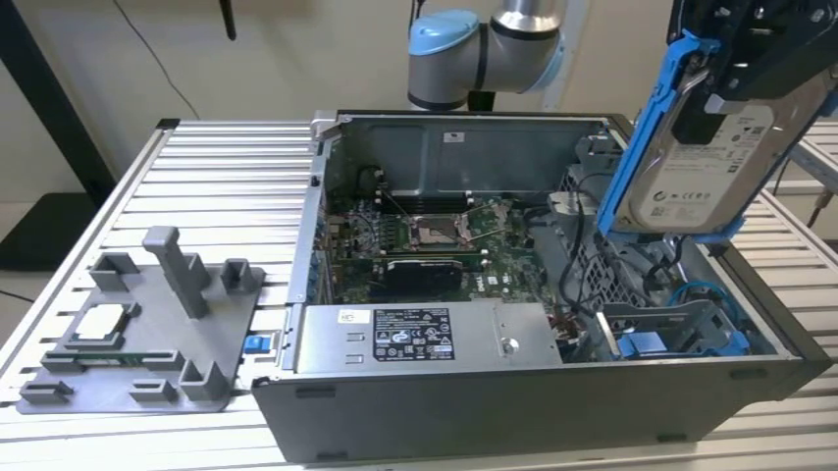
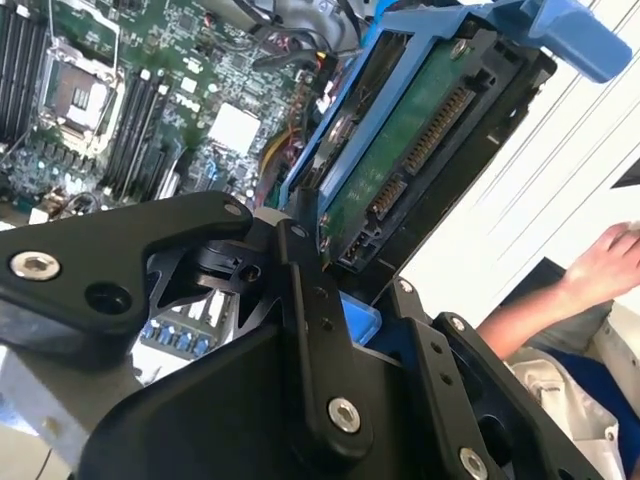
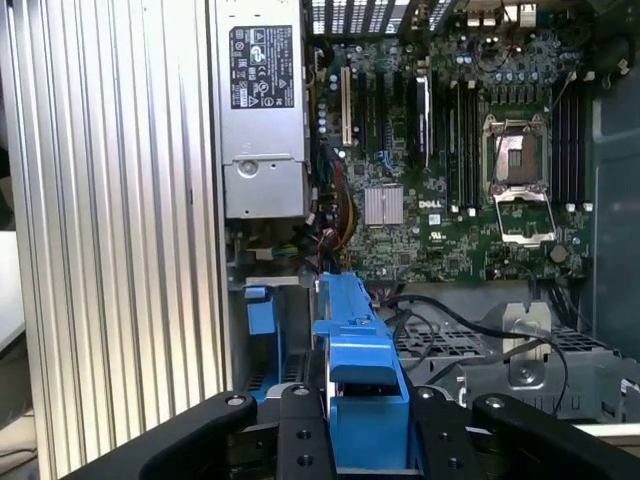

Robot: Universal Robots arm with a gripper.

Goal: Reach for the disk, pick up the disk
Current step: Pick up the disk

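Clamped tight on the disk (image 1: 701, 162) with the gripper (image 1: 733, 74), lifted clear above the computer case (image 1: 524, 392), exterior view's right; spotted a hand (image 2: 605, 262) in the second wrist view.

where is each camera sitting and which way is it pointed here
Exterior view: off the arm, in front of and above the long near side of the open computer case, looking down into it; the arm and the gripper holding the disk aloft show.
Second wrist view: on the arm, facing along the black gripper links at the disk's connector end, with the motherboard beyond; a person's hand is alongside.
First wrist view: on the arm, looking down into the case over the disk's blue bracket.
Both wrist views share the motherboard and bracket.
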